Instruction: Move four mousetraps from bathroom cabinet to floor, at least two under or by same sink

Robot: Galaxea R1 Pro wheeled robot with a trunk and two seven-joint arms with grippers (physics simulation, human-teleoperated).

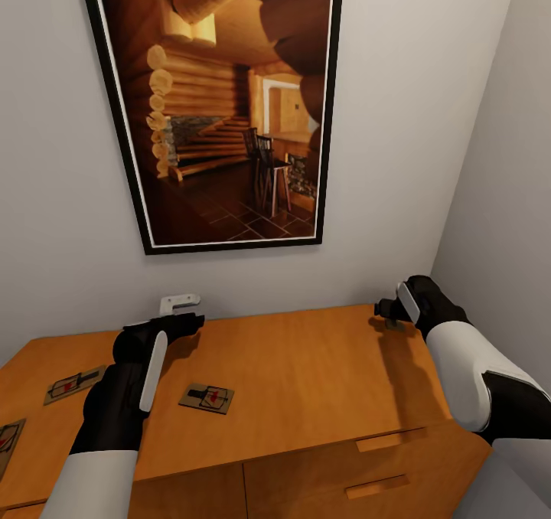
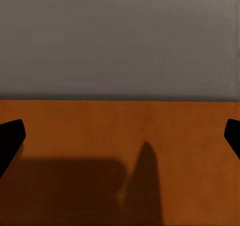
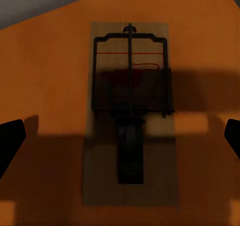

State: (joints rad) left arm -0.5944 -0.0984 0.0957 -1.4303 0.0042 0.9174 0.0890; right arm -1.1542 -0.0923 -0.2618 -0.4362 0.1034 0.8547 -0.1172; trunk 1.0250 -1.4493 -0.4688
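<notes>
Clearly all the small flat brown wooden mousetraps with dark metal parts lie on the flat top of the low orange-brown wooden cabinet (image 1: 306, 366), which serves as the worktop under a large framed picture of a log cabin (image 1: 222, 106). At the far left edge one trap (image 1: 8, 442) is cut off by the frame; next comes a second (image 1: 74, 384), beside the left arm. The left tool (image 1: 184, 321) hovers over bare wood near the back wall, its fingertips wide apart. A third trap (image 1: 207, 398) lies just right of that arm. Far right, the right tool (image 3: 120, 136) hangs directly above a fourth trap (image 3: 130, 111), fingers spread to either side, the board's long axis running between them. The right arm looks best placed to grasp across the short width.
</notes>
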